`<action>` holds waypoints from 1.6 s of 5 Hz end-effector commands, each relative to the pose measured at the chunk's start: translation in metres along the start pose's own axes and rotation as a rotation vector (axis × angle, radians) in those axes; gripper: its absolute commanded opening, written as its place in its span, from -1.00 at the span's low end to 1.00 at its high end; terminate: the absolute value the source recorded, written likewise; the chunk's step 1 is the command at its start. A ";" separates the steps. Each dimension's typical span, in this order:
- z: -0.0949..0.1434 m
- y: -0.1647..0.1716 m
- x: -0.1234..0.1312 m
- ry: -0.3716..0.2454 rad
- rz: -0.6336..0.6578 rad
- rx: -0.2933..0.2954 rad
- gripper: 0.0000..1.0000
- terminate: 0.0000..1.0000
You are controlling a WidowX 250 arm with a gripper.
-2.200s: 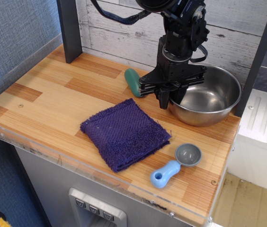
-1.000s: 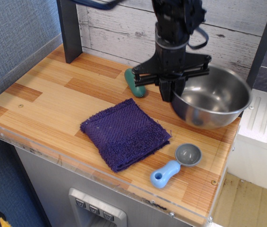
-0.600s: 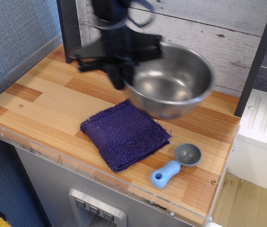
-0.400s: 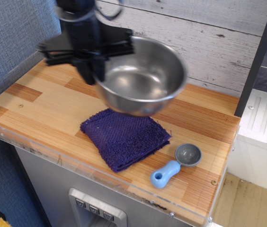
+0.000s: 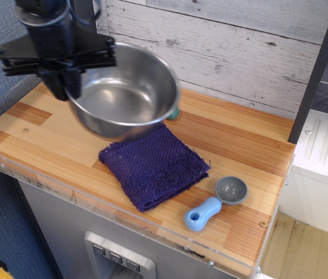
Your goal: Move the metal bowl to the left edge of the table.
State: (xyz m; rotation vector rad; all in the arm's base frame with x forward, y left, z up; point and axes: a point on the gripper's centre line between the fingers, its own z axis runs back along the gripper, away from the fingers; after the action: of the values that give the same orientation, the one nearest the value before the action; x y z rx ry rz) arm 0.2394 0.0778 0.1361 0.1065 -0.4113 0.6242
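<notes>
The metal bowl (image 5: 123,93) is a large shiny steel bowl held in the air above the left half of the wooden table (image 5: 239,145). My gripper (image 5: 65,87) is shut on the bowl's left rim and carries it clear of the surface. The bowl overlaps the far corner of the purple cloth (image 5: 152,165) in view. The arm's black body rises out of the top left of the frame.
A blue-handled scoop with a grey cup (image 5: 216,202) lies at the front right. A green object (image 5: 174,112) is mostly hidden behind the bowl. A blue textured wall (image 5: 13,58) borders the table's left side. A white surface (image 5: 327,151) lies to the right.
The gripper closed on the bowl's rim at the back right, lifted it off the table and carried it leftward across the cloth. The cloth and scoop have not moved.
</notes>
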 end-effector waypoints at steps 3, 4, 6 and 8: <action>-0.029 0.068 0.054 -0.021 0.189 0.147 -1.00 -1.00; -0.045 0.075 0.059 -0.002 0.207 0.189 -1.00 -1.00; -0.087 0.074 0.058 0.062 0.199 0.225 -1.00 -1.00; -0.099 0.073 0.057 0.096 0.192 0.244 1.00 -1.00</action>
State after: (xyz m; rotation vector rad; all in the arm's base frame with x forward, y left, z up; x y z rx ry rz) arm 0.2685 0.1848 0.0494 0.2673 -0.2022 0.8653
